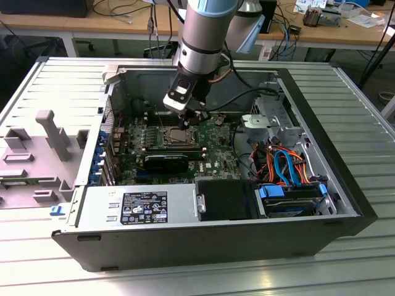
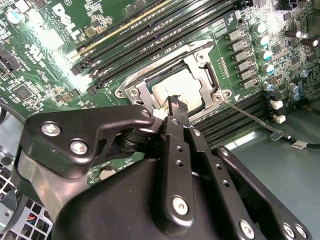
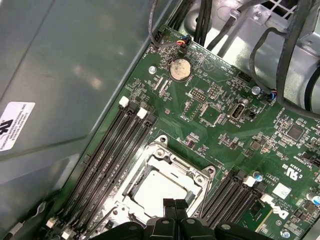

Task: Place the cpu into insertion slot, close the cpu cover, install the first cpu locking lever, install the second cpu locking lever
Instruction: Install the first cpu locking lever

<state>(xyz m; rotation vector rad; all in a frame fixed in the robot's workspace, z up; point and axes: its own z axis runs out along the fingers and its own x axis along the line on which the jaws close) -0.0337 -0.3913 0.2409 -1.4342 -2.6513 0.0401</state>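
Now: open computer case (image 1: 203,243), motherboard (image 3: 220,135) flat inside. Next, gripper (image 3: 174,202) just above insertion slot (image 1: 180,137), fingertips pressed together, nothing between. Below it, cpu cover (image 3: 186,163) flat over slot; cpu (image 3: 157,189) seated beneath, grey top showing through cut-out. Thin locking lever (image 2: 252,118) juts from slot corner, looks unlatched. Judged: lever stiff springy wire, slick; best pushed near free end. Cover thin, stiff sheet metal. Cpu light, rigid, fragile underneath; edges only.
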